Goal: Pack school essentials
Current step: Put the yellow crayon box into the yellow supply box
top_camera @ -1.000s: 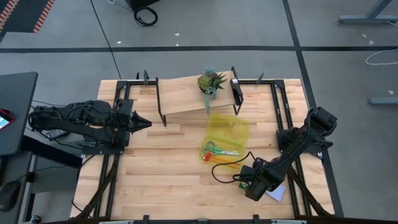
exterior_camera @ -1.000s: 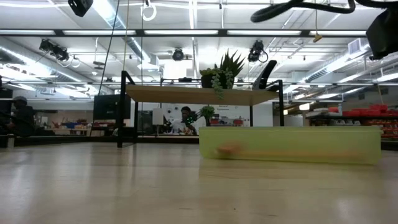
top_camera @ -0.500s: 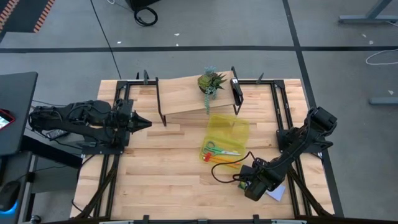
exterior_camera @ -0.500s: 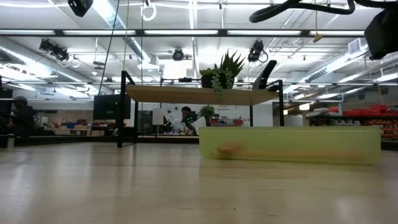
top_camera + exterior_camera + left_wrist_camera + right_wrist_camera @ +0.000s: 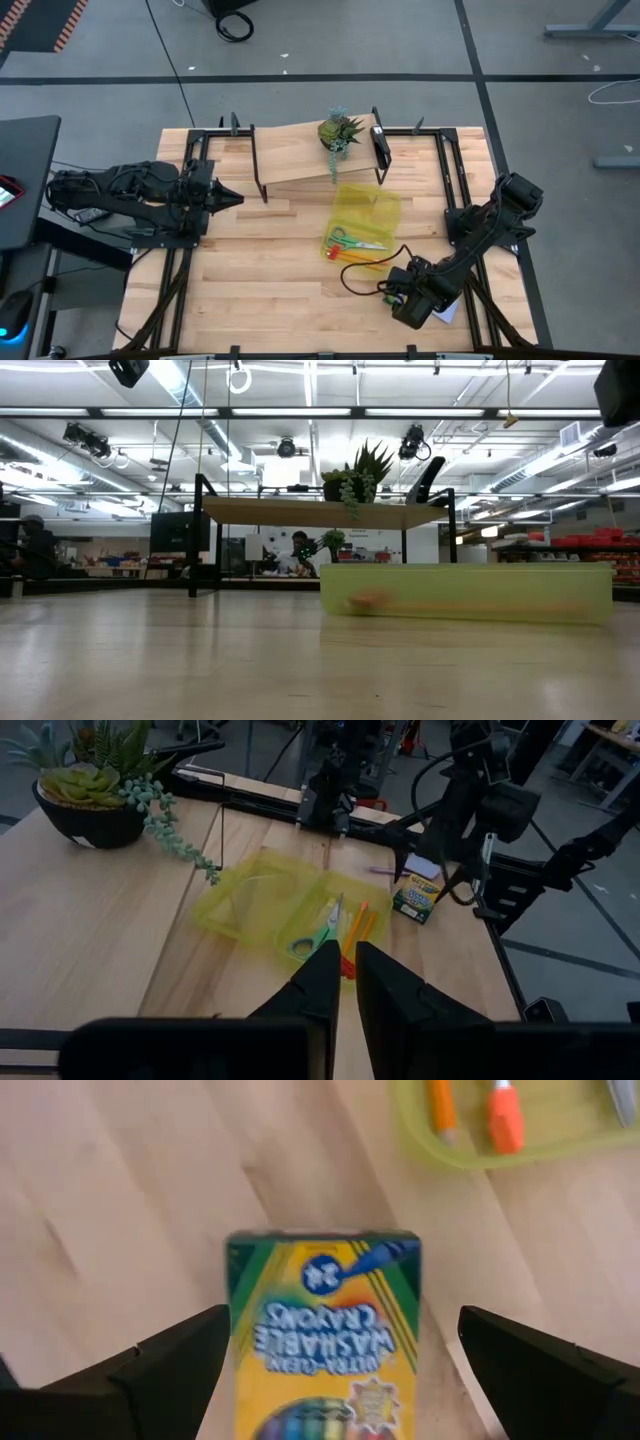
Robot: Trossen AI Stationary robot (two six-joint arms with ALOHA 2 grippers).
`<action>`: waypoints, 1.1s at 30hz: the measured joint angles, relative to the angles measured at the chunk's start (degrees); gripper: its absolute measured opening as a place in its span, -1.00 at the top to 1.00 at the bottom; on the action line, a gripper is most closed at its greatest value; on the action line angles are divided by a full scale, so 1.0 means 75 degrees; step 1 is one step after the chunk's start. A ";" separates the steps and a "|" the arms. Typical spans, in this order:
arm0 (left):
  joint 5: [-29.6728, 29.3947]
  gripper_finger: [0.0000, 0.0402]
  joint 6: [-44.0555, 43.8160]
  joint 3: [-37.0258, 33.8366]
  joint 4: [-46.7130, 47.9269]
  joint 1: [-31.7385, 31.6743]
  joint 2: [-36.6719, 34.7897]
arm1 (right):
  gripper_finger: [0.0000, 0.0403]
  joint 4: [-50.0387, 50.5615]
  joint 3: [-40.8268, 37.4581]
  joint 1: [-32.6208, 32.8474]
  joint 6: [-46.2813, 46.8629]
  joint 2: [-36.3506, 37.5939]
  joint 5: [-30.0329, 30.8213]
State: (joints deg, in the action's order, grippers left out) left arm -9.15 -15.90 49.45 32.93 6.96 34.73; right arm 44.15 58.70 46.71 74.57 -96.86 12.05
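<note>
Hovering our right gripper [image 5: 325, 1370] over the crayon box [image 5: 322, 1330], jaws wide open on either side, nothing held | box lies on the table [image 5: 250, 290] beside the yellow pouch [image 5: 368, 215] holding scissors [image 5: 350, 241] | left gripper [image 5: 235, 199] nearly closed, waiting at table's left.

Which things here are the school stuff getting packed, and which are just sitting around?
School stuff:
crayon box
scissors
orange pencils
pink pen
notepad

Just sitting around:
potted plant
raised wooden shelf

The yellow pouch is what they go into; scissors and pencils already lie on it.
</note>
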 joint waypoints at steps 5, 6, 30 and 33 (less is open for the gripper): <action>0.0000 0.80 0.0003 0.0000 0.0002 0.0000 0.0002 | -0.99 -0.0406 0.0000 -0.0002 -0.0452 0.0000 0.0074; 0.0000 0.79 0.0003 0.0000 0.0002 0.0001 0.0002 | -0.99 -0.0341 0.0000 0.0002 -0.0475 0.0000 0.0074; -0.0003 0.80 0.0000 0.0000 0.0049 0.0002 0.0002 | -0.99 -0.0540 -0.0277 0.0097 -0.0525 -0.0003 0.0354; -0.0002 0.80 -0.0033 0.0000 0.0049 0.0000 0.0002 | -0.99 -0.0752 -0.0536 0.0096 -0.0478 -0.0006 0.0327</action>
State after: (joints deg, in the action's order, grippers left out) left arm -9.16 -16.15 49.45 33.30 6.96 34.74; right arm 38.51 54.67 47.43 70.98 -96.90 14.50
